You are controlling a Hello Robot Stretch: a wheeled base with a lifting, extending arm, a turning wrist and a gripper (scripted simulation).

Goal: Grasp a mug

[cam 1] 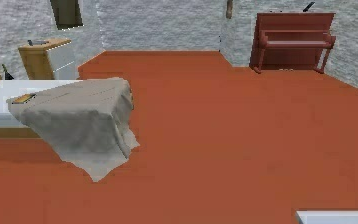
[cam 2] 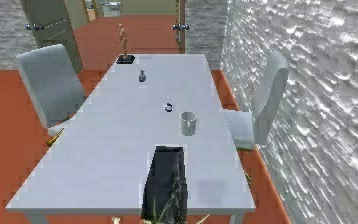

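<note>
The mug (cam 2: 188, 122), a grey cylinder, is standing upright on the white table (cam 2: 107, 150), right of centre, with a small dark object (cam 2: 168, 106) just beyond it. The gripper (cam 2: 167, 158) is sitting at the near edge, short of the mug; whether it is holding anything cannot be told. The approach step appears to be in hand, and the next move is calling for reach farther out and slightly right.

The forward view looks ahead and somewhat down across red floor (cam 1: 217, 130) to a distant piano (cam 1: 292, 42) — the arm side view looks closely down the table (cam 2: 117, 135); both share that floor.
</note>
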